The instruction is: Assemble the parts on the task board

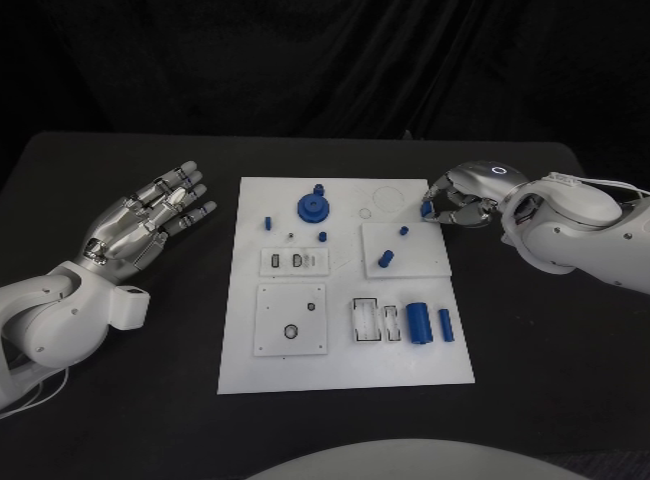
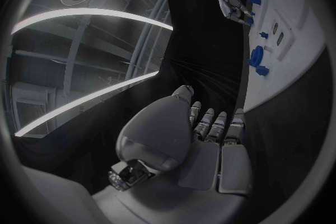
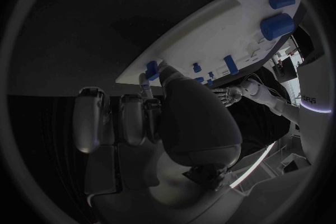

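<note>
The task board (image 1: 345, 370) lies at the table's (image 1: 585, 400) centre. The right hand (image 1: 462, 200) sits at the board's far right corner, fingers curled, pinching a small blue part (image 1: 426, 209). The left hand (image 1: 141, 228) rests off the board's left edge, fingers spread, holding nothing. A blue gear (image 1: 314, 208) stands near the board's far edge.

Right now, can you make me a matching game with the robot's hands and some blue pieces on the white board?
Things:
1. left hand
2. right hand
3. blue gear
4. big blue cylinder

Where or how:
A. pinching a small blue piece at the task board's far right edge
B. near the board's far edge, in the middle
C. open, fingers spread, over the table left of the board
D. lying in the board's near right part

Pairs: 1-C, 2-A, 3-B, 4-D
</note>
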Controlling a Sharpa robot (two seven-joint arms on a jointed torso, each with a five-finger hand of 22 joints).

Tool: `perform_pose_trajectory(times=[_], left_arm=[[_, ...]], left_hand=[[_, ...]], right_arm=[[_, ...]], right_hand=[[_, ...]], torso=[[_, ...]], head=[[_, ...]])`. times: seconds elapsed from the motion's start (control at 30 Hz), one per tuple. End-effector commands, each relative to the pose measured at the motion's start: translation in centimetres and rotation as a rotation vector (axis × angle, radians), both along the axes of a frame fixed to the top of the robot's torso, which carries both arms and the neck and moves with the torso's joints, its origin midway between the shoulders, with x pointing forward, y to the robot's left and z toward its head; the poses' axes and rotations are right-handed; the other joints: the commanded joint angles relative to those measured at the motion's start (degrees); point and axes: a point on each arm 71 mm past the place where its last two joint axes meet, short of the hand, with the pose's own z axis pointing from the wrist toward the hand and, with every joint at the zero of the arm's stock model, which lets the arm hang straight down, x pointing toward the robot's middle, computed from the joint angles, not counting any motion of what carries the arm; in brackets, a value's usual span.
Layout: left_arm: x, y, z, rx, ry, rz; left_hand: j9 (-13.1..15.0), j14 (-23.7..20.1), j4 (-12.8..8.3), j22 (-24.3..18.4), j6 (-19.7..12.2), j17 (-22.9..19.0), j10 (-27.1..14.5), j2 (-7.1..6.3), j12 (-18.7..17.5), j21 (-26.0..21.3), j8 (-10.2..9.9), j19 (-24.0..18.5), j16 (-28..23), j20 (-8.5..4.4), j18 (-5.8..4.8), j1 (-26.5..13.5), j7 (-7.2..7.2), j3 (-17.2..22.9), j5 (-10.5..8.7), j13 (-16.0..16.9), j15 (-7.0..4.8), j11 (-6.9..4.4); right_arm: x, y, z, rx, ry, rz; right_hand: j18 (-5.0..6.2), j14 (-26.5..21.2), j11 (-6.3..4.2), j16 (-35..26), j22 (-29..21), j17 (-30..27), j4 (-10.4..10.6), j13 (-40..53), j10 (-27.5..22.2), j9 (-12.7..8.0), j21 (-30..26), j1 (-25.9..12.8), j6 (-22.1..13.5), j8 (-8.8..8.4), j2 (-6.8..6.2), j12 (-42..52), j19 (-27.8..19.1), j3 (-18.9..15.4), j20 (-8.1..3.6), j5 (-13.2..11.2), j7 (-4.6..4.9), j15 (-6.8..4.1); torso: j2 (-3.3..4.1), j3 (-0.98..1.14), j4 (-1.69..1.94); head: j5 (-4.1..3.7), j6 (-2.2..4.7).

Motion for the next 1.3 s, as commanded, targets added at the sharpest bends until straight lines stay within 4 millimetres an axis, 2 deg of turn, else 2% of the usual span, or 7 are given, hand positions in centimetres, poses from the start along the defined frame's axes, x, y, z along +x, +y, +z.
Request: perform_pose_trajectory(times=[0.03, 0.37, 0.57, 0.97, 1.13, 1.27, 1.3], left_arm=[[-0.1, 0.0, 0.5, -0.054, -0.049, -0.002], [-0.1, 0.0, 0.4, -0.051, -0.044, -0.004], [0.0, 0.0, 0.2, -0.048, -0.039, -0.004], [-0.1, 0.2, -0.1, -0.044, -0.030, -0.002], [-0.2, 0.3, -0.2, -0.043, -0.028, 0.001], [-0.2, 0.2, -0.2, -0.042, -0.027, 0.001], [-0.2, 0.2, -0.2, -0.042, -0.027, 0.001]], left_hand=[[-0.1, -0.2, 0.0, 0.0, -0.3, 0.1, -0.3, 0.09, 0.0, 0.2, -0.2, -0.2, 0.2, 0.32, -0.10, -0.1, 0.10, 0.4, 0.06, -0.1, 0.41, 0.03], [-0.1, -0.2, 0.0, 0.0, -0.4, 0.0, -0.3, 0.08, -0.1, 0.2, -0.2, -0.2, 0.2, 0.32, -0.12, -0.1, 0.11, 0.5, 0.06, -0.1, 0.43, 0.03], [-0.1, -0.2, 0.0, 0.0, -0.5, 0.0, -0.4, 0.06, -0.1, 0.2, -0.2, -0.2, 0.1, 0.32, -0.15, -0.1, 0.13, 0.6, 0.05, -0.1, 0.45, 0.05], [-0.1, -0.2, 0.0, 0.0, -0.5, 0.0, -0.4, 0.06, -0.1, 0.2, -0.2, -0.3, 0.1, 0.33, -0.17, -0.2, 0.14, 0.7, 0.04, -0.1, 0.46, 0.05], [-0.1, -0.2, 0.0, 0.0, -0.4, 0.0, -0.4, 0.06, -0.1, 0.2, -0.2, -0.2, 0.2, 0.33, -0.19, -0.2, 0.18, 0.8, 0.05, -0.1, 0.48, 0.06], [-0.1, -0.2, 0.0, 0.0, -0.4, 0.0, -0.4, 0.06, -0.1, 0.2, -0.2, -0.2, 0.2, 0.33, -0.19, -0.2, 0.18, 0.8, 0.05, -0.1, 0.48, 0.06], [-0.1, -0.2, 0.0, 0.0, -0.4, 0.0, -0.4, 0.06, -0.1, 0.2, -0.2, -0.2, 0.2, 0.33, -0.19, -0.2, 0.18, 0.8, 0.05, -0.1, 0.48, 0.06]], right_arm=[[0.1, -0.1, -0.1, -0.008, -0.006, -0.017], [0.3, 0.1, -0.2, -0.008, -0.009, -0.014], [0.5, 0.3, -0.4, -0.004, -0.019, -0.008], [0.0, 0.7, 0.4, 0.051, -0.115, 0.021], [-0.8, 2.1, 1.7, 0.085, -0.149, 0.066], [-1.1, 4.9, 3.8, 0.095, -0.175, 0.139], [-1.2, 5.6, 4.2, 0.096, -0.178, 0.159]], right_hand=[[0.69, 3.9, 0.48, -0.4, 9.0, 7.4, -0.3, 15.1, 6.0, 0.3, -0.3, 0.8, 0.5, 0.39, -0.02, 0.1, 0.4, 0.0, 0.30, 0.8, -0.03, 0.40], [0.86, 3.7, 0.47, -1.2, 8.7, 6.6, -0.5, 15.1, 6.0, 1.5, -1.1, 1.3, 1.5, 0.83, 0.62, 0.1, 0.1, 0.1, 0.30, 2.7, -0.07, 0.39], [0.93, 3.7, 0.24, -1.5, 8.5, 6.4, -0.9, 15.1, 6.0, 2.9, -1.5, 1.7, 3.2, 2.16, 1.29, 0.1, 0.0, 0.1, 0.20, 3.7, -0.37, 0.25], [1.04, 3.5, -0.24, -2.2, 8.4, 5.8, -3.4, 15.1, 6.0, 6.2, -2.3, 4.4, 6.7, 5.22, 3.09, 0.1, -0.2, 1.4, -0.25, 8.2, -1.07, -0.20], [1.05, 3.5, 0.09, -2.4, 8.4, 5.6, -3.7, 15.1, 6.0, 6.7, -2.4, 4.6, 7.3, 5.77, 3.11, 0.1, -0.2, 1.4, -0.18, 8.6, -1.11, -0.03], [1.08, 3.5, 0.31, -2.6, 8.3, 5.5, -3.6, 15.1, 6.0, 7.0, -2.6, 4.3, 7.4, 5.87, 2.92, 0.1, -0.3, 1.2, -0.08, 8.7, -1.01, 0.14], [1.07, 3.5, 0.32, -2.6, 8.3, 5.5, -3.6, 15.1, 6.0, 7.0, -2.6, 4.3, 7.4, 5.88, 2.91, 0.1, -0.3, 1.2, -0.07, 8.7, -1.00, 0.15]], torso=[[0.00, 0.00, -0.02], [0.00, 0.00, -0.02], [0.00, 0.00, -0.01], [0.00, 0.00, 0.00], [0.00, 0.00, -0.01], [-0.01, 0.01, -0.04], [-0.03, -0.02, 0.05]], head=[[-0.02, -0.10], [0.03, -0.24], [0.02, -0.27], [0.47, -0.39], [0.97, -0.21], [1.19, -0.38], [1.27, -0.46]])
